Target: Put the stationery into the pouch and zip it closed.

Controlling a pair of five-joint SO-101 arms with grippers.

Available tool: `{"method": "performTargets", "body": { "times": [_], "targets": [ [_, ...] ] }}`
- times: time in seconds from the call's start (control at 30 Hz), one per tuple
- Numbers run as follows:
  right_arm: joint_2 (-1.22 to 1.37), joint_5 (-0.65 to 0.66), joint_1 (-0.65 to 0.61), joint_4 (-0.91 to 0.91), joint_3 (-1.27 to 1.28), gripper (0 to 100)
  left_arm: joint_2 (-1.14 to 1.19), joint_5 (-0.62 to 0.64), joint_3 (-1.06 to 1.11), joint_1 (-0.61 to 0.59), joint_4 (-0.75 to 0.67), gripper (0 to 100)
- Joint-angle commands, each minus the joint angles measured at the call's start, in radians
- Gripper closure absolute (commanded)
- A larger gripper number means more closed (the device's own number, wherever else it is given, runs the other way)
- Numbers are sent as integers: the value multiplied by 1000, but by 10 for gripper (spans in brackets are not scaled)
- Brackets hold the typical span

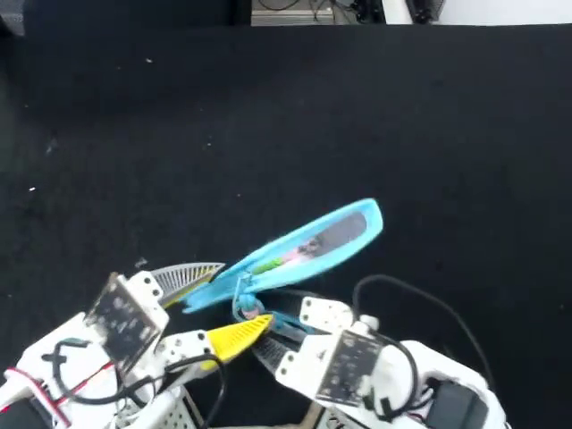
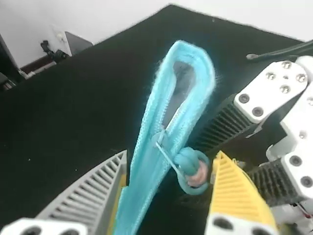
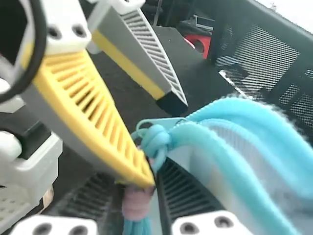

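Note:
The light-blue pouch [image 1: 304, 246] lies slanted on the black mat, with green and pink stationery [image 1: 268, 265] showing through its window. My left gripper [image 1: 241, 295] is open and straddles the pouch's near end [image 2: 146, 171], the grey finger [image 2: 93, 196] on one side and the yellow finger [image 2: 234, 196] on the other. The zipper pull [image 2: 166, 154] with its knotted blue cord [image 2: 191, 171] sits at that end. My right gripper [image 3: 139, 196] comes in from the near right, its black fingers [image 3: 186, 196] shut on the cord's pink-tipped end [image 3: 134, 203].
The black mat [image 1: 286, 116] covers the table all around the pouch. Cables and equipment stand beyond its far edge [image 1: 313, 11]. A black mesh rack [image 3: 264, 58] stands off to the side in the right wrist view.

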Motion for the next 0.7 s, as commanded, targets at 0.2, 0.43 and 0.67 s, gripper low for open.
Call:
{"method": "performTargets", "body": {
  "times": [0.2, 0.43, 0.67],
  "targets": [
    [-74, -6, -14, 75, -217, 986, 8, -12, 30, -59, 12, 735],
    [-67, 5, 75, 75, -269, 986, 6, -38, 133, -51, 11, 735],
    [-74, 91, 193, 80, -254, 986, 2, -91, 131, -61, 12, 736]
  ]
}}
